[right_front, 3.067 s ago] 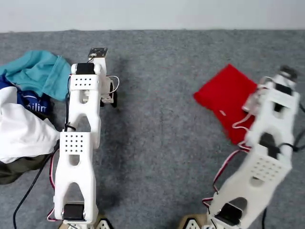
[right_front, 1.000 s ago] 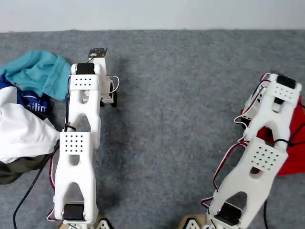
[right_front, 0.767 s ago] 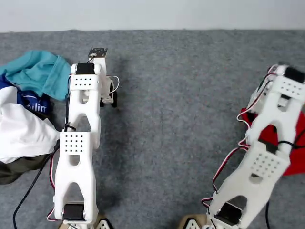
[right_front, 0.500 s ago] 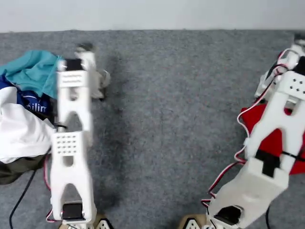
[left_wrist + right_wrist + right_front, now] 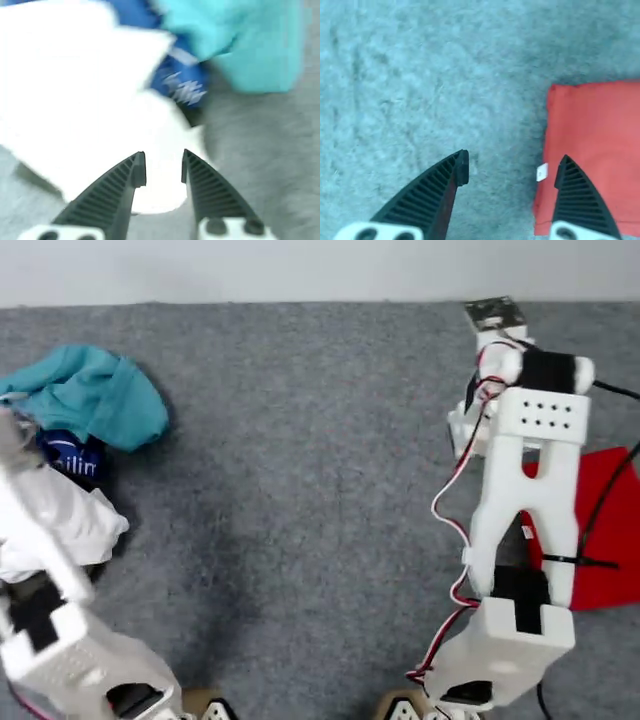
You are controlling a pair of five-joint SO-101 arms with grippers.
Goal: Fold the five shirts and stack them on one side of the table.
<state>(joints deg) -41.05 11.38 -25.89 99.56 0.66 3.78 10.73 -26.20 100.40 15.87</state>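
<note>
At far left of the grey felt-like surface, an unfolded heap is seen: teal shirt toward the wall, white shirt nearer the arm bases, blue shirt partly covered between them. The left arm is positioned over that heap. The left gripper is held above the white shirt, jaws a narrow gap apart, nothing gripped. At right, the right arm is stretched toward the wall. The right gripper is open over the grey surface, empty, by the edge of the folded red shirt, which is laid flat at the table's right side. A plain pale wall is seen behind the table.
</note>
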